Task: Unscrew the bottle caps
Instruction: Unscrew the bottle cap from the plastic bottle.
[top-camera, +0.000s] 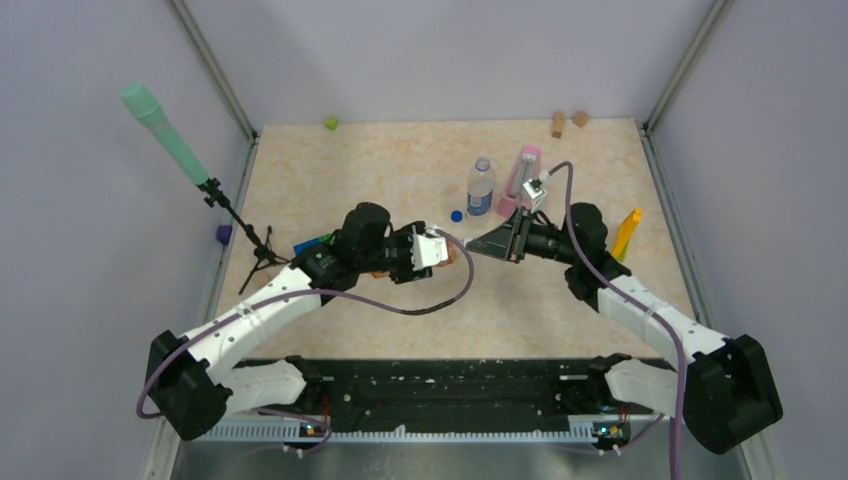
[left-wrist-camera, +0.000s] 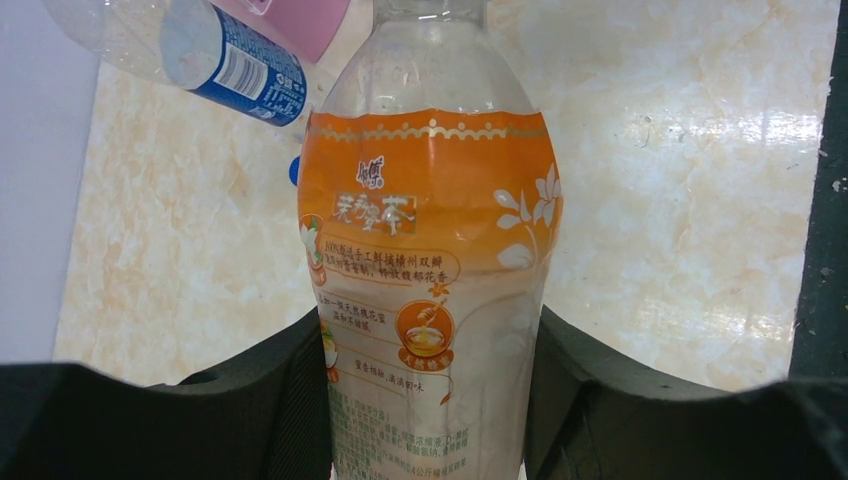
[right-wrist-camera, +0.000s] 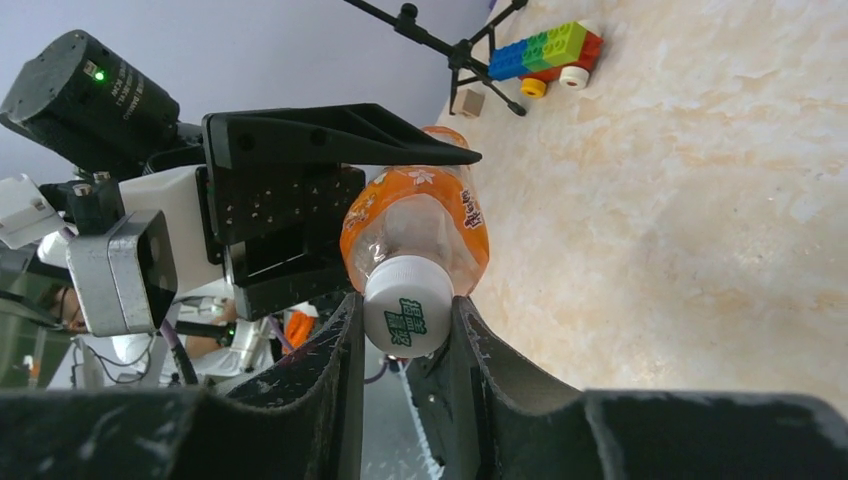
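Right wrist view, right hand (right-wrist-camera: 405, 328) clenched on one white cap (right-wrist-camera: 403, 306), left hand (left-wrist-camera: 430, 405) grasping one orange bottle (left-wrist-camera: 430, 220).

metronome (top-camera: 524, 168) beside right arm (top-camera: 590, 232), nearside seemingly open

Left arm (top-camera: 265, 305): extended from the lower left of the frame toward centre, wrist pointing right.
Left gripper (top-camera: 448, 252): fingers (left-wrist-camera: 290, 400) pressed on both sides of the orange bottle (left-wrist-camera: 430, 230).
Right arm (top-camera: 640, 300): extended from the lower right toward centre, wrist pointing left.
Right gripper (top-camera: 480, 246): fingers (right-wrist-camera: 335, 390) clamped either side of the white cap (right-wrist-camera: 405, 312), tip to tip with the left gripper.
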